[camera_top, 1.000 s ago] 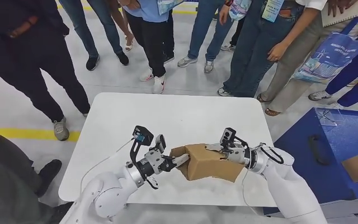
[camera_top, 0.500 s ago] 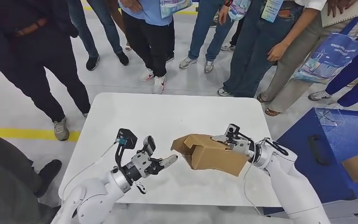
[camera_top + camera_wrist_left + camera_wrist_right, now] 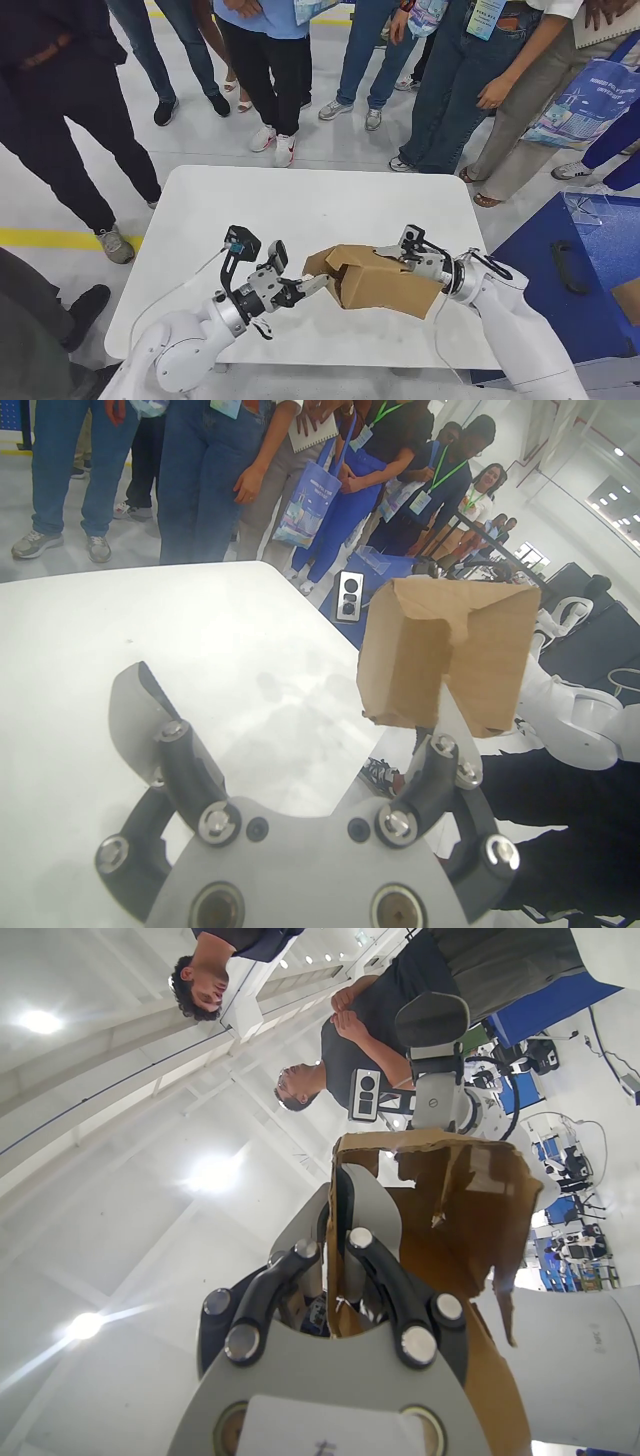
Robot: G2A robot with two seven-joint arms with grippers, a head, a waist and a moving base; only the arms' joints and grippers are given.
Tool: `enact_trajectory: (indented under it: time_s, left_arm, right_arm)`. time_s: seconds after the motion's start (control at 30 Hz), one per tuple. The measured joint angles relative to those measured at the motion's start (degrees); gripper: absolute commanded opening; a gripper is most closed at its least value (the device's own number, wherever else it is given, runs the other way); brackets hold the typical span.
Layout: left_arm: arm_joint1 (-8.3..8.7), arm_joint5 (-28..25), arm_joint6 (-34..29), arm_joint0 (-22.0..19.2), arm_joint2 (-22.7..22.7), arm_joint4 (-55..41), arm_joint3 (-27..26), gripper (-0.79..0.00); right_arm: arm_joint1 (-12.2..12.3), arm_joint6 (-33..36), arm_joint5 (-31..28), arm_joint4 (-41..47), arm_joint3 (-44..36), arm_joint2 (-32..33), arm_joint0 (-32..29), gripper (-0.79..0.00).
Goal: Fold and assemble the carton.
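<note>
Right gripper's (image 3: 340, 1213) fingers pinch 1 wall of the carton (image 3: 385, 282); its long axis points at the left gripper (image 3: 308, 287), fingers spread, at the flapped end.

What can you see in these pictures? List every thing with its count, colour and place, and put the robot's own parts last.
carton: one, brown cardboard, partly folded, over the table's near side, between the two grippers.
table: one, white, rounded corners, in front of the robot.
floor line: one, yellow, on the grey floor off the table's left side.
blue unit: one, blue, on the floor by the table's right edge; I cannot tell what it is.
left gripper: one, silver and black, open, one finger at the carton's end.
right gripper: one, silver and black, shut on a wall of the carton.
</note>
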Motion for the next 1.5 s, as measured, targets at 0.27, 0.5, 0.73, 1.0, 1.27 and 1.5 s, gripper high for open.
enact_trajectory:
  time_s: [0.27,0.5,0.73,1.0,1.27,1.5]
  left_arm:
    - [0.53,-2.44,8.89,3.74,-7.74,-2.07,-2.68,0.000]
    - [0.59,0.38,7.56,3.58,-7.95,1.70,-0.56,0.000]
    - [0.11,-0.63,4.42,0.86,-3.10,0.00,0.60,0.000]
    - [0.03,-2.38,1.15,0.28,-0.71,-1.58,-0.16,0.000]
    - [0.00,-1.67,-1.12,-0.46,0.48,-1.76,-0.01,0.000]
    - [-0.23,0.03,-4.35,-2.58,2.88,-1.11,1.75,0.000]
  right_arm:
    - [0.08,0.32,1.17,0.71,0.27,-0.12,0.47,-0.785]
    - [0.25,1.06,1.41,0.33,-0.59,-0.18,0.27,-0.785]
    - [0.44,1.52,1.08,-0.49,-1.17,-0.26,-0.29,-0.785]
    - [0.49,1.32,0.70,-0.68,-1.34,-0.68,-0.38,-0.785]
    - [0.55,1.50,0.80,-1.25,-1.75,-1.38,-0.37,-0.785]
    - [0.63,1.57,0.83,-1.69,-2.32,-1.86,-0.47,-0.785]
